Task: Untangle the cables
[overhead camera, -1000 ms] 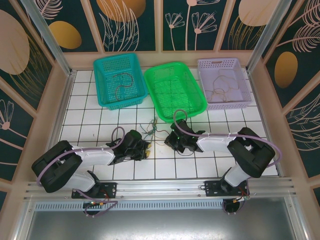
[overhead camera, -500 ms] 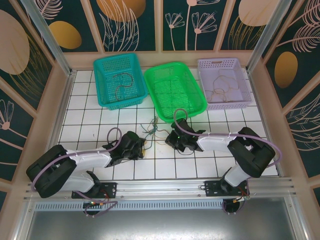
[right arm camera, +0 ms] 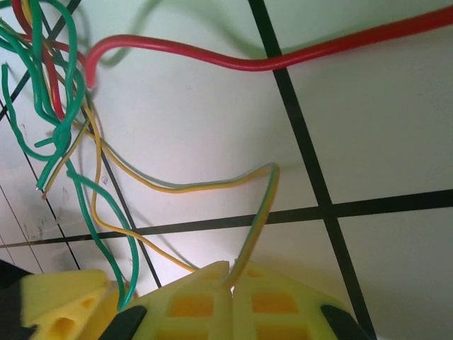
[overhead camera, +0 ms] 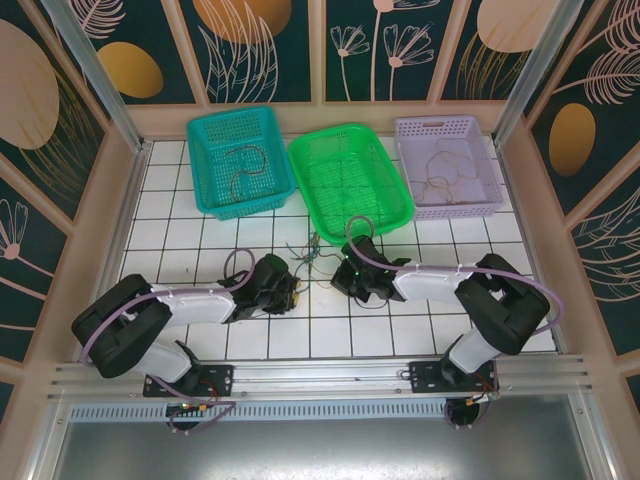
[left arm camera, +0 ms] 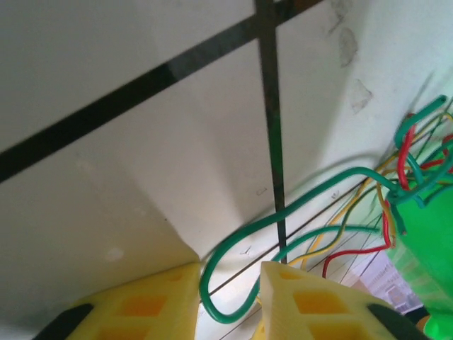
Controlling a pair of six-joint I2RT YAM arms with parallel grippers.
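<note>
Left arm point(overhead camera: 190, 300) has tucked its elbow in since half a second ago; right arm point(overhead camera: 440, 282) barely shifted. White tiled table point(overhead camera: 180, 215), three baskets along the far edge: teal point(overhead camera: 235, 112), green point(overhead camera: 296, 168), purple point(overhead camera: 440, 122). Cables point(overhead camera: 312, 250) lie knotted on the tiles just short of the green one, between the two grippers and slightly beyond both. Left gripper point(overhead camera: 288, 292) narrowly apart, a green wire point(left arm camera: 297, 205) looping loose through the gap. Right gripper point(overhead camera: 343, 280) pinched closed on a yellow wire point(right arm camera: 191, 188). Both strands run forward into the knot, so pulling sideways apart looks like the move. Knot is cut off at wrist-view edges; crossings unreadable from above.
</note>
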